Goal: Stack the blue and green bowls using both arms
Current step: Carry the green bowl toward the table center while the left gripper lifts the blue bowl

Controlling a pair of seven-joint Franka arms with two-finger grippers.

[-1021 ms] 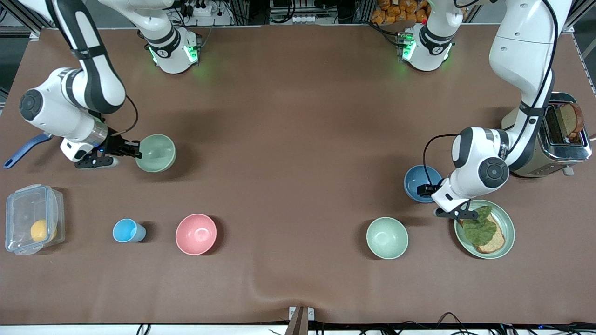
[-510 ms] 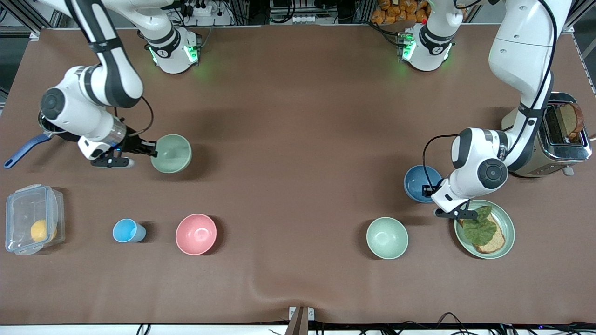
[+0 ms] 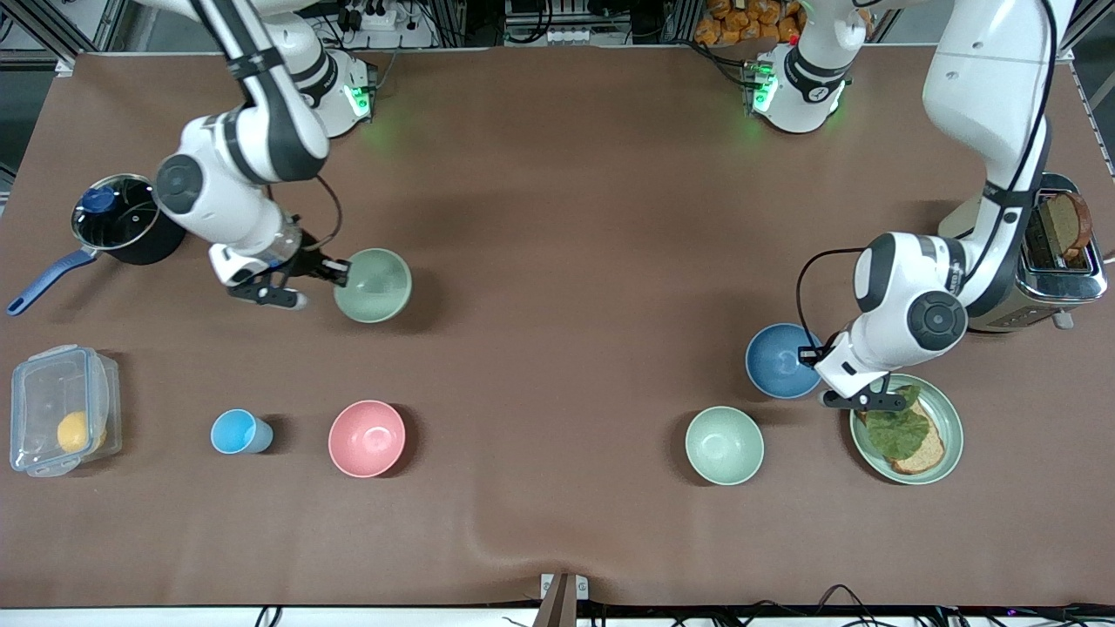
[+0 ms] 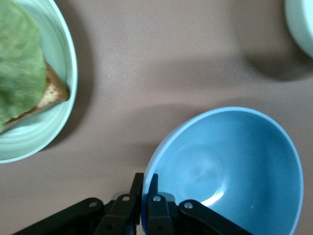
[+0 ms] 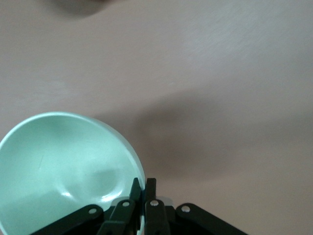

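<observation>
My right gripper (image 3: 341, 273) is shut on the rim of the pale green bowl (image 3: 373, 285) and holds it above the table toward the right arm's end. In the right wrist view the gripper (image 5: 144, 185) pinches that bowl's rim (image 5: 63, 166). My left gripper (image 3: 816, 354) is shut on the rim of the blue bowl (image 3: 778, 360), which is beside the green plate. In the left wrist view the gripper (image 4: 145, 182) pinches the blue bowl (image 4: 230, 166). A twin green bowl (image 3: 724, 445) stands untouched nearer the front camera.
A green plate (image 3: 948, 425) with toast and leaf lies beside the left gripper. A toaster (image 3: 1058, 261) stands at the left arm's end. A pink bowl (image 3: 367, 438), light-blue cup (image 3: 239, 432), plastic box (image 3: 61, 409) and lidded pot (image 3: 122, 218) are toward the right arm's end.
The right arm has carried the green bowl toward the table's middle, uncovering the pot. The left gripper has closed on the blue bowl and shifted it a little nearer the front camera.
</observation>
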